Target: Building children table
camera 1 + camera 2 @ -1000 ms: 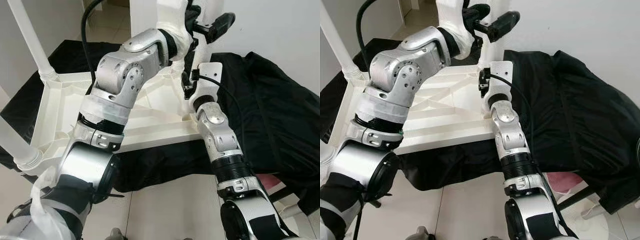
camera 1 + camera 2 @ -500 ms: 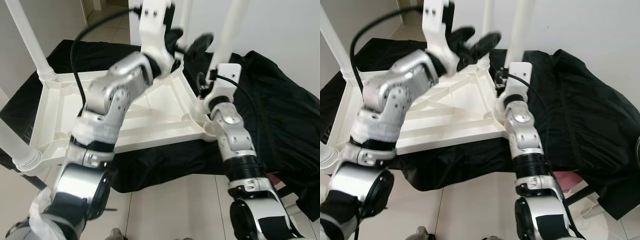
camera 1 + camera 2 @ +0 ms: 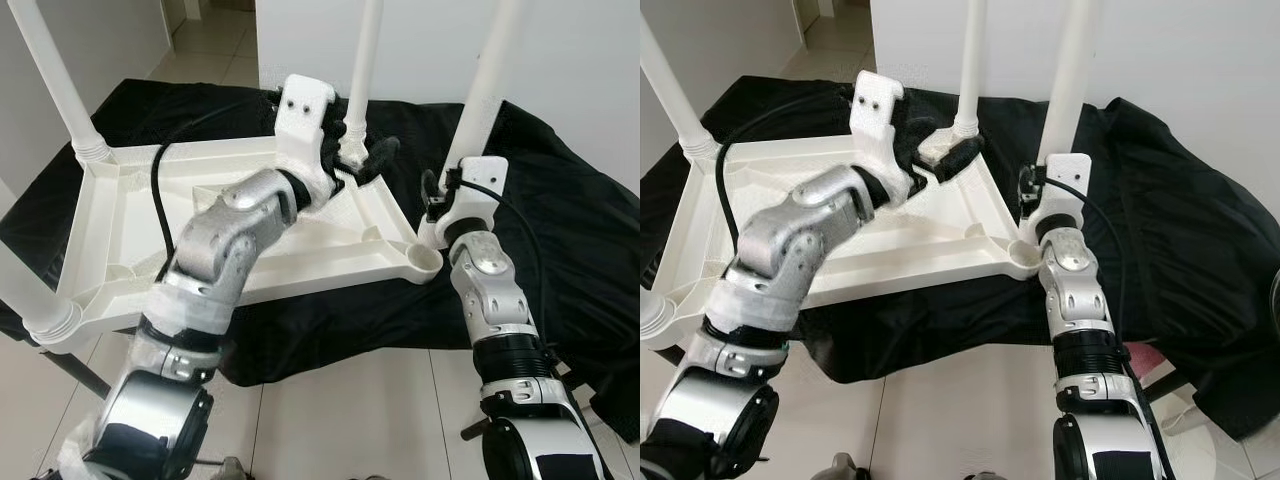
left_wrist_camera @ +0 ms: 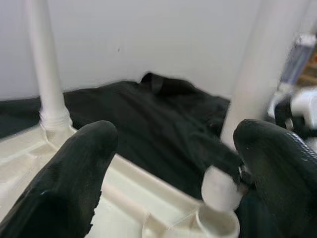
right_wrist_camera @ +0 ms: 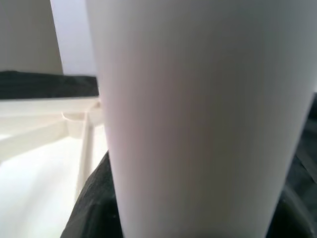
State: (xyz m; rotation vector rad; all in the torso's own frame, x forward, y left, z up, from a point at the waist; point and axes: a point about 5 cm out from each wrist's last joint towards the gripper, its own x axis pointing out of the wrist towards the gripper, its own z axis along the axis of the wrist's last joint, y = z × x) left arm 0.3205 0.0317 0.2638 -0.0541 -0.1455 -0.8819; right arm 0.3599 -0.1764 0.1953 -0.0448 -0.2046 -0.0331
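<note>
1. We see the white children's table (image 3: pixel 130 225) lying upside down on a black cloth (image 3: pixel 570 230), its underside ribs facing up.
2. Three legs already stand in its corner sockets: one at the far left (image 3: pixel 55 75), one at the near left (image 3: pixel 30 290), and one at the far right (image 3: pixel 362 70).
3. Our left gripper (image 3: pixel 355 165) reaches over the upturned table, well short of the far right leg. Its fingers (image 4: pixel 74 173) are spread apart with nothing between them.
4. Our right gripper (image 3: pixel 440 195) is at the fourth leg (image 3: pixel 487 85), which stands upright beside the near right corner socket (image 3: pixel 425 262). In the right wrist view this leg (image 5: pixel 198 124) sits right up against the camera.
5. We cannot tell whether the right fingers are clamped on the leg or loose around it.
</note>
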